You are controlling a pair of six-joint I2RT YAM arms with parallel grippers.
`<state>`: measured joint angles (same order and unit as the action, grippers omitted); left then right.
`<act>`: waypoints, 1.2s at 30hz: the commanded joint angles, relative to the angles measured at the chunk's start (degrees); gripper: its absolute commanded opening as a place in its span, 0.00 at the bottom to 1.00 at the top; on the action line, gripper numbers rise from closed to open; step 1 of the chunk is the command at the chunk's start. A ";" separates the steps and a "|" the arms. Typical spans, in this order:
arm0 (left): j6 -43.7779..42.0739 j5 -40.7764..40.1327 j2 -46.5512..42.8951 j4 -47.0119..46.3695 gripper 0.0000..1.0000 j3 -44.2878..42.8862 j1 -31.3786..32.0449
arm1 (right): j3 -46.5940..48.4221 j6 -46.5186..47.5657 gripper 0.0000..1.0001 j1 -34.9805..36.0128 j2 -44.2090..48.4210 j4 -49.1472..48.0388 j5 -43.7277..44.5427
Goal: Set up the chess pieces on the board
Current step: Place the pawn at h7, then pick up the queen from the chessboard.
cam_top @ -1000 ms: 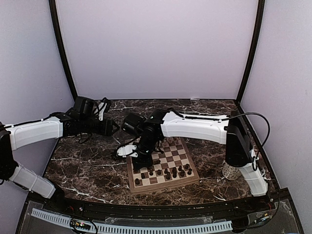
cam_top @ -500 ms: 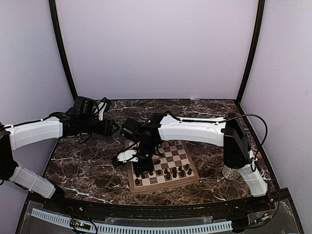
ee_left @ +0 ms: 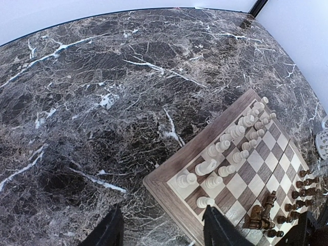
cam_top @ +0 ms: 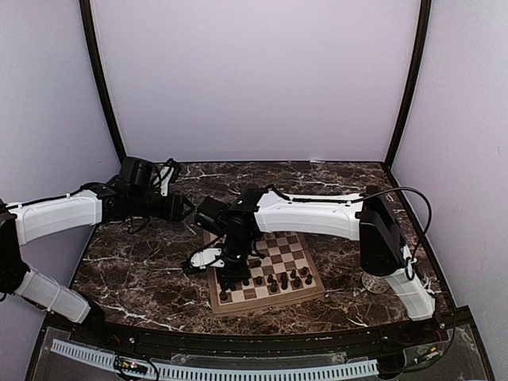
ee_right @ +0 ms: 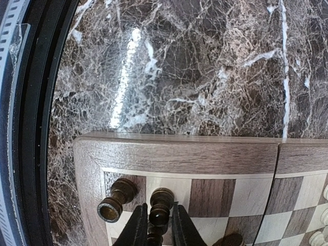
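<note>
Left arm (cam_top: 55, 216) reaches in level from the frame's left edge; left gripper (ee_left: 163, 230) spread wide, empty. Right arm (cam_top: 309, 213) stretches from lower right to centre, wrist bent down; right gripper (ee_right: 159, 211) jaws narrowly flank a dark piece (ee_right: 161, 201), contact unclear.

You have the board (cam_top: 270, 305) lying on the table (cam_top: 143, 270) towards its near edge, with the mug (cam_top: 373, 279) just to its right. The chess pieces (cam_top: 282, 279) stand on it in two groups, one along the near rows and one along the far rows. Your right gripper (ee_right: 159, 228) straddles a piece just beside the corner piece (ee_right: 116, 201) at the board's near-left corner.
</note>
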<state>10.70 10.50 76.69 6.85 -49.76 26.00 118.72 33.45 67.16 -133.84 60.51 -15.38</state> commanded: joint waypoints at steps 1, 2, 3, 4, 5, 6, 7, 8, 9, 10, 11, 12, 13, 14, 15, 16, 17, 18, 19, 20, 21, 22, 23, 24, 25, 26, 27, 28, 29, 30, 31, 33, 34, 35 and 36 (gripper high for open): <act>0.02 0.80 -1.45 -0.61 0.56 -0.49 -0.25 | 1.69 -0.32 0.20 0.83 -0.86 0.45 -0.02; 0.02 0.80 -1.45 -0.61 0.56 -0.50 -0.25 | 1.74 -0.32 0.21 0.86 -0.70 0.56 0.15; 0.02 0.78 -1.45 -0.61 0.56 -0.51 -0.25 | 1.70 -0.34 0.22 0.87 -0.41 0.53 0.48; 0.02 0.75 -1.45 -0.61 0.56 -0.51 -0.25 | 1.62 -0.40 0.23 0.87 -0.07 0.42 0.95; 0.02 0.71 -1.43 -0.61 0.56 -0.52 -0.25 | 1.53 -0.35 0.23 0.83 0.39 0.32 1.45; 0.05 0.67 -1.44 -0.61 0.56 -0.52 -0.25 | 1.52 -0.32 0.24 0.80 0.79 0.32 1.83; -0.01 0.67 -1.45 -0.61 0.56 -0.49 -0.25 | 1.51 -0.32 0.25 0.79 1.24 0.39 2.06; -0.04 0.75 -1.38 -0.61 0.56 -0.51 -0.29 | 1.52 -0.20 0.26 0.77 1.91 0.54 2.37; -0.10 0.79 -1.29 -0.61 0.56 -0.51 -0.31 | 1.56 0.01 0.28 0.71 2.37 0.60 2.62; -0.17 0.96 -1.23 -0.61 0.56 -0.56 -0.31 | 1.58 0.10 0.29 0.65 2.81 1.04 2.78; -0.27 1.03 -1.21 -0.61 0.56 -0.59 -0.32 | 1.60 0.20 0.30 0.55 3.32 1.43 2.95; -0.34 1.30 -1.15 -0.61 0.56 -0.56 -0.27 | 1.61 0.36 0.30 0.29 3.93 1.76 2.98; -0.40 1.38 -1.12 -0.70 0.55 -0.49 -0.30 | 1.49 0.49 0.30 0.00 4.60 1.93 2.98; -0.41 1.59 -1.00 -0.99 0.55 -0.33 -0.37 | 1.21 0.52 0.30 -0.35 5.41 2.02 2.97; -0.44 1.88 -0.92 -1.11 0.54 -0.25 -0.31 | 0.48 0.67 0.30 -0.80 6.34 1.86 2.95; -0.43 2.24 -0.64 -1.31 0.54 -0.23 -0.26 | -0.18 0.84 0.30 -1.27 7.24 1.73 2.89; -0.42 3.16 -0.47 -1.35 0.54 -0.24 -0.25 | -1.19 0.99 0.30 -1.85 8.22 1.36 2.91; -0.42 3.67 -0.13 -1.39 0.54 -0.36 -0.29 | -2.39 1.04 0.30 -2.54 9.24 0.87 3.01; -0.39 4.60 0.09 -1.44 0.54 -0.44 -0.27 | -3.67 1.13 0.30 -3.29 10.16 0.32 3.14; -0.40 5.18 0.47 -1.59 0.54 -0.56 -0.27 | -5.18 1.29 0.30 -4.19 11.03 -0.26 3.21; -0.39 6.10 0.65 -1.67 0.54 -0.58 -0.26 | -6.75 1.41 0.30 -5.12 11.94 -0.98 3.18; -0.40 6.59 0.96 -1.78 0.54 -0.66 -0.29 | -8.74 1.58 0.31 -6.24 12.85 -1.91 3.11; -0.41 7.41 1.31 -1.81 0.54 -0.63 -0.26 | -10.92 1.80 0.31 -7.33 13.74 -3.11 3.12; -0.35 7.73 1.47 -1.83 0.54 -0.79 -0.25 | -13.20 2.06 0.32 -8.35 14.83 -4.37 3.32; -0.34 8.40 1.70 -1.88 0.54 -0.83 -0.27 | -15.58 2.32 0.33 -9.17 15.63 -5.58 4.08; -0.33 8.66 1.79 -1.96 0.54 -0.86 -0.26 | -17.54 2.69 0.34 -9.93 16.22 -6.77 4.76; -0.29 9.16 1.97 -1.99 0.54 -0.91 -0.25 | -19.44 3.14 0.35 -10.28 16.65 -7.73 5.31; -0.43 9.57 2.06 -2.19 0.54 -1.01 -0.25 | -20.90 3.52 0.36 -10.43 17.02 -8.81 5.58; -0.55 10.47 2.20 -2.41 0.54 -0.99 -0.25 | -22.06 3.77 0.37 -10.47 17.30 -9.48 5.79; -0.91 11.19 2.22 -2.61 0.54 -0.93 -0.25 | -22.89 3.95 0.39 -10.47 17.37 -10.04 5.91; -1.06 12.34 2.19 -3.09 0.54 -0.77 -0.25 | -23.26 4.01 0.39 -10.51 17.20 -10.33 5.93; -1.14 13.18 2.16 -3.56 0.54 -0.54 -0.25 | -23.19 4.00 0.40 -10.47 16.46 -10.60 6.07; -1.13 13.26 2.20 -3.54 0.54 -0.57 -0.25 | -22.90 3.99 0.40 -10.47 16.05 -10.72 6.08; -1.12 13.24 2.30 -3.34 0.54 -0.64 -0.25 | -22.57 3.95 0.41 -10.47 15.54 -10.87 6.18; -1.12 13.17 2.31 -3.30 0.54 -0.67 -0.25 | -22.18 3.91 0.42 -10.49 15.03 -11.06 6.41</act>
<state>10.44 21.30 79.07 4.82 -49.76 25.98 95.39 36.73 56.21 -117.86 53.08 -9.47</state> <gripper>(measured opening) 0.538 0.405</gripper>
